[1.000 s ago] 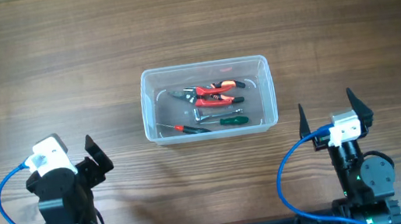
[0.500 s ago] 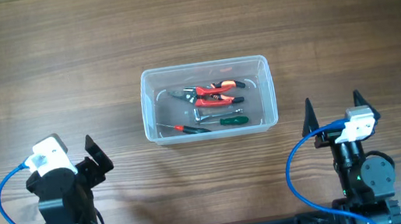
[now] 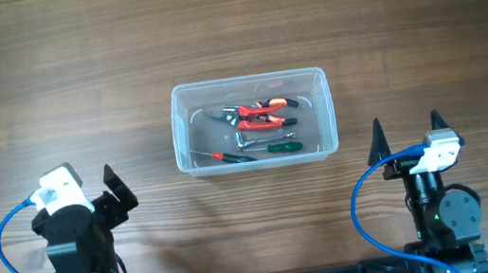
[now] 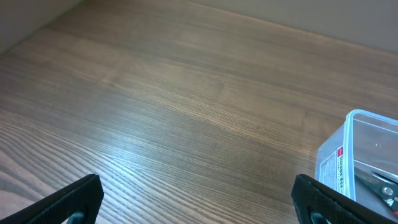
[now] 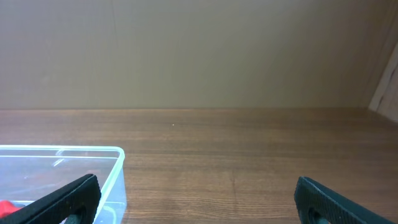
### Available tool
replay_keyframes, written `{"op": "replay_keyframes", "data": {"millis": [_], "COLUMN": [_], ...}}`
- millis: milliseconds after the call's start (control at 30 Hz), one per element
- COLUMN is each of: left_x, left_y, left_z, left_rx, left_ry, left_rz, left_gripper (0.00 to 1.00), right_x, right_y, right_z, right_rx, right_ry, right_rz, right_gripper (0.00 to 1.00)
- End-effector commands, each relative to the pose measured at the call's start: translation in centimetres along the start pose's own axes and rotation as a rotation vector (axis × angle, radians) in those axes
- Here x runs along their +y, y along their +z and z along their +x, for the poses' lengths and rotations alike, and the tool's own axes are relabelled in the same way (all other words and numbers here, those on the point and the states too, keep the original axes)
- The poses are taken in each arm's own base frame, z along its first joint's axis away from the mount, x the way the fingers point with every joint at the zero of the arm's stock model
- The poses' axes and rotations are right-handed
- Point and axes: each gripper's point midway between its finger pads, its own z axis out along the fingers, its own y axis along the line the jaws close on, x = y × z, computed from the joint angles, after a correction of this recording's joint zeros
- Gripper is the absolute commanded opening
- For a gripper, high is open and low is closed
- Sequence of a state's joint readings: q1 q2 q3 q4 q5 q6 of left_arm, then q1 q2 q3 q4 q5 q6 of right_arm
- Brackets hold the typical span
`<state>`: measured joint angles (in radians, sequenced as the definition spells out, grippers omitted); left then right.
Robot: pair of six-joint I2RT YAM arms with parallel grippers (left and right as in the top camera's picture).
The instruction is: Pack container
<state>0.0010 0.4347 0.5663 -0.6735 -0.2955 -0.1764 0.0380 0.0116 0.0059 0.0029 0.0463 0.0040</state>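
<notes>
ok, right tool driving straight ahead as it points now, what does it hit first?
Probably the wall behind the table: the right tool aims past the container, which sits to its left; only bare table ahead, up to the wall.

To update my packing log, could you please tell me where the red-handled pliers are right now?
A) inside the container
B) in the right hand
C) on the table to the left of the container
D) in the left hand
A: the overhead view shows the red-handled pliers lying inside the container, while the left hand and the right hand are both open and hold nothing.
</notes>
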Motion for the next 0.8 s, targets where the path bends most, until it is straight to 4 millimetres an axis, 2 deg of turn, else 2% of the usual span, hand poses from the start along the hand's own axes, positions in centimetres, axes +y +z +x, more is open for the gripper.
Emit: {"op": "replay_keyframes", "data": {"millis": [0, 600, 767], "left_x": [0.2, 0.3, -2.1], "left_y": [0.2, 0.1, -2.8], "left_z": [0.3, 0.6, 1.3], "left_rx": [0.002, 0.014, -0.016], "left_ry": [0.017, 0.02, 0.001], "left_rz": [-0.013, -0.015, 0.189], "left_gripper": [1.0, 1.0, 1.0], "right_x": [-0.4, -0.4, -0.4], "right_y": [-0.1, -0.1, -0.1], "right_z": [-0.4, -0.4, -0.4], "right_rx": [-0.019, -0.019, -0.019], "right_ry": [0.024, 0.024, 0.024], "right_rz": [0.024, 0.024, 0.024], "right_gripper": [1.0, 1.0, 1.0]}}
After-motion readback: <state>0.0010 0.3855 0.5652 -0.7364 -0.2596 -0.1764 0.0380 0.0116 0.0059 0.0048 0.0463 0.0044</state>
